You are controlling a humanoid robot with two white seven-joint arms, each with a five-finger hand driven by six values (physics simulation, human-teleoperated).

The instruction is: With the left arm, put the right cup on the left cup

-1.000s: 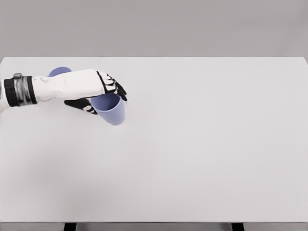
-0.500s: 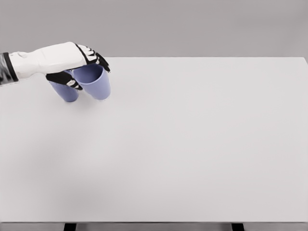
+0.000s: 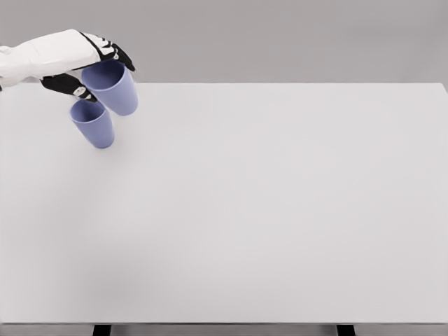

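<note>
Grey wall fills the strip behind a wide white bench, whose far edge runs straight across the upper part of the head view and whose two dark legs show at the bottom edge.

Up at the far left corner, the left hand reaches in from the picture's left on a white forearm. Its white back faces up; black fingers curl over the rim of a lavender-blue plastic cup, the held cup, with the thumb wrapped round the near side. The hand is closed on that cup and carries it clear of the bench, the cup hanging tilted, mouth toward the hand and base pointing down and to the right.

Just below and slightly left of it stands the second cup, the same lavender-blue, resting on the bench near its left edge with its open mouth up. The thumb knuckles sit right at this cup's rim; whether they touch it I cannot tell. The two cups overlap in the view, the held one higher and to the right, not seated inside the lower one.

The right arm does not show anywhere.
</note>
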